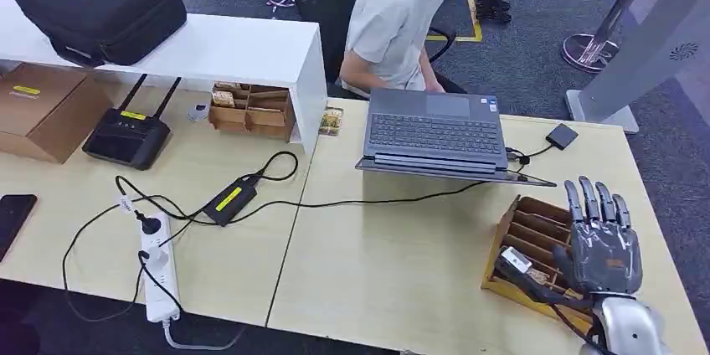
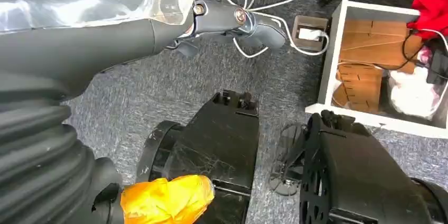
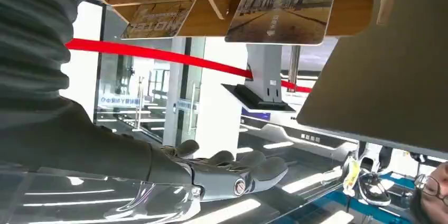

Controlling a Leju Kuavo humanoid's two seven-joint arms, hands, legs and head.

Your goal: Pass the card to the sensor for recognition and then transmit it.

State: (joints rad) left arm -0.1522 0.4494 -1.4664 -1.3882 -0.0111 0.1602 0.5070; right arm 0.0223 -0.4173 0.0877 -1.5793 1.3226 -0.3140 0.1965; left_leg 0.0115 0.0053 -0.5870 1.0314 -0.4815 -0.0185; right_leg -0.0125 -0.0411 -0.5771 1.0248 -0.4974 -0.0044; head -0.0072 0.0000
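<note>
The right hand [image 1: 604, 242] is raised over the wooden slotted rack [image 1: 536, 246], its fingers [image 1: 596, 201] straight, spread a little apart and holding nothing; the right wrist view shows the same flat, open reach [image 3: 232, 174], with nothing between thumb and fingers. The rack is the landmark here: it sits at the near right part of the table [image 1: 402, 271], and the hand overlaps the rack's right end, palm side turned toward it. The cards [image 3: 280, 17] stand in the rack's slots, seen face-on in the right wrist view, two of them side by side; in the head view a card end [image 1: 536, 276] shows low in the rack, just left of the hand's wrist. So the task's thing lies directly beneath and slightly left of the hand, its long axis running along the slots, across the rack. The small black box [image 1: 562, 136] beyond the rack, cabled to the laptop [image 1: 435, 133], is probably the sensor, though that is a guess. Behind the laptop a person [image 1: 393, 20] sits. The left hand [image 2: 232, 20] hangs low beside the robot over grey carpet, fingers loosely extended and empty, well apart from the rack, so the right hand is plainly the nearer and likely the one to pick.
</note>
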